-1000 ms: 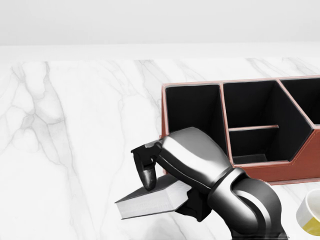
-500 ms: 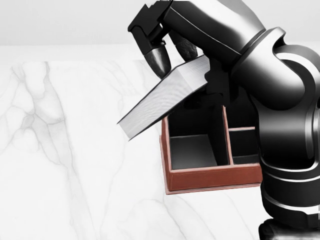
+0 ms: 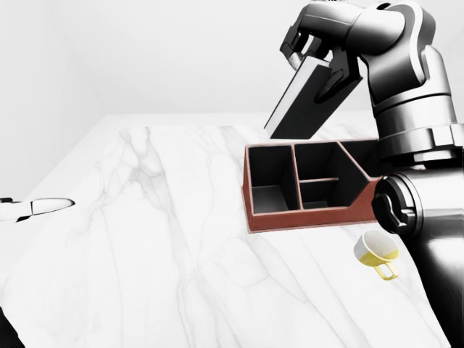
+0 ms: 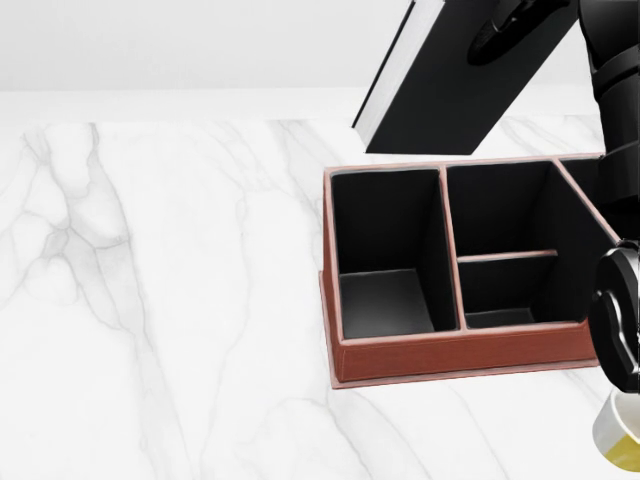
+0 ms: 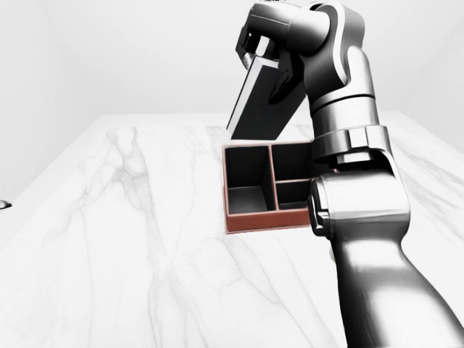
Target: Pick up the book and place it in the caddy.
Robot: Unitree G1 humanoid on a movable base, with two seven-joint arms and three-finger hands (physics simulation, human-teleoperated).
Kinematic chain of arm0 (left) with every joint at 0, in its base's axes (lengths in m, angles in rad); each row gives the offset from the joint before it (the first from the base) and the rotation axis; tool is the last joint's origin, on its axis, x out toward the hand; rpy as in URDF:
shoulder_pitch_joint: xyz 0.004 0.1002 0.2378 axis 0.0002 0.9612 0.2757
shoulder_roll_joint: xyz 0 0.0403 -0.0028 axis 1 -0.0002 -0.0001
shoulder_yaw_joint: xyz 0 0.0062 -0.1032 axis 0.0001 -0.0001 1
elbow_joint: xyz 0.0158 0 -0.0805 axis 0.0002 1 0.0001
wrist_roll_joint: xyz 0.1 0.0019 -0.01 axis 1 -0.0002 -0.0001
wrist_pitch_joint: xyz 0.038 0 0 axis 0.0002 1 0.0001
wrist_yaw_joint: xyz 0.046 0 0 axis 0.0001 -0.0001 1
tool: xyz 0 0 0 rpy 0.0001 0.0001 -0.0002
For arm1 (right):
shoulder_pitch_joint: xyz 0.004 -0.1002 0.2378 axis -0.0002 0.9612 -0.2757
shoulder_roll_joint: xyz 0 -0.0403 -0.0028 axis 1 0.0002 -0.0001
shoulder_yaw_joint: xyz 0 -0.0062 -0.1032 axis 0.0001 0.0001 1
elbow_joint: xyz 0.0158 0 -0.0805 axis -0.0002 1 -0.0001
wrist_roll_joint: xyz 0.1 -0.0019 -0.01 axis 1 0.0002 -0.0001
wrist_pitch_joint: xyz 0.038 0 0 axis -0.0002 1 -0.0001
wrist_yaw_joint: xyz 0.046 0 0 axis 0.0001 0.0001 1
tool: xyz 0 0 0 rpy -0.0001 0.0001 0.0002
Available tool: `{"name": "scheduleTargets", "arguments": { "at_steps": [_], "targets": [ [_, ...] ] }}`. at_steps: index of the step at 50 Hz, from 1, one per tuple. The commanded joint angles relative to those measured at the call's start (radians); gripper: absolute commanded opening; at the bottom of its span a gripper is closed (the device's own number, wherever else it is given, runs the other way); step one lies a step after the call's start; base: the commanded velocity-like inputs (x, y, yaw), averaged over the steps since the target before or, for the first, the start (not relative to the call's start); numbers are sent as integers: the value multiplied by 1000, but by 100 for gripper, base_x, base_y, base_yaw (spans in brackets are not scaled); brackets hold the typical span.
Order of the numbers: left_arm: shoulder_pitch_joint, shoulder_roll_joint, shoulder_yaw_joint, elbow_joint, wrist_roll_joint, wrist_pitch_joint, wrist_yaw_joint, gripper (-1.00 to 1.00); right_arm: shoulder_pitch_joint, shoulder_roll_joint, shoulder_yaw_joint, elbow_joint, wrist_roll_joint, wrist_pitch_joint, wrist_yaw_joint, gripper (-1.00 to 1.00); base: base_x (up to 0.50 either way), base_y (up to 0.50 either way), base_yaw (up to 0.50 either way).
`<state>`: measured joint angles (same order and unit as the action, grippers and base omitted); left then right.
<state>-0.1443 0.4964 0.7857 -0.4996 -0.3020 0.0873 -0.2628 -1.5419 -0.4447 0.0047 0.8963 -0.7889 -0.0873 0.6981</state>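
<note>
My right hand is shut on the black book, which hangs high over the red-brown caddy. The book tilts steeply, its white page edge on the left and its lower corner just above the caddy's far rim. In the head view the book fills the top right and the hand itself is cut off. The caddy has black compartments with nothing in them. Only a pale fingertip of my left hand shows at the left edge of the left-eye view.
A yellow and white cup lies on the white marble table just in front of the caddy's right end. My right forearm fills the lower right of the right-eye view. A plain wall stands behind the table.
My right hand has lifted the book off the table and carried it up above the caddy. The book has swung from nearly flat to steeply tilted.
</note>
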Motion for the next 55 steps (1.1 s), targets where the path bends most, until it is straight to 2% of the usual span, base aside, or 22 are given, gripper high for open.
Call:
{"name": "scheduleTargets", "arguments": {
  "at_steps": [1, 10, 34, 41, 55],
  "targets": [
    [2, -3, -4, 12, 2, 0, -3, 100, -151, -14, -10, 288, -118, 0, 0, -100, 0, 0, 0],
    [2, 0, 1, 10, -2, 0, -3, 100, -106, 12, 5, 313, -190, 0, -11, -100, 0, 0, 0],
    [2, -2, -2, 6, 0, 0, -1, 100, 54, 64, 34, 412, -351, 0, -418, -100, 0, 0, 0],
    [1, -1, 0, 0, -1, 0, 1, 100, 80, 57, 42, 419, -410, 0, -485, -100, 0, 0, 0],
    [1, 2, 4, -4, -5, 0, 1, 100, 139, 43, 32, 426, -456, 0, -547, -100, 0, 0, 0]
  ]
}}
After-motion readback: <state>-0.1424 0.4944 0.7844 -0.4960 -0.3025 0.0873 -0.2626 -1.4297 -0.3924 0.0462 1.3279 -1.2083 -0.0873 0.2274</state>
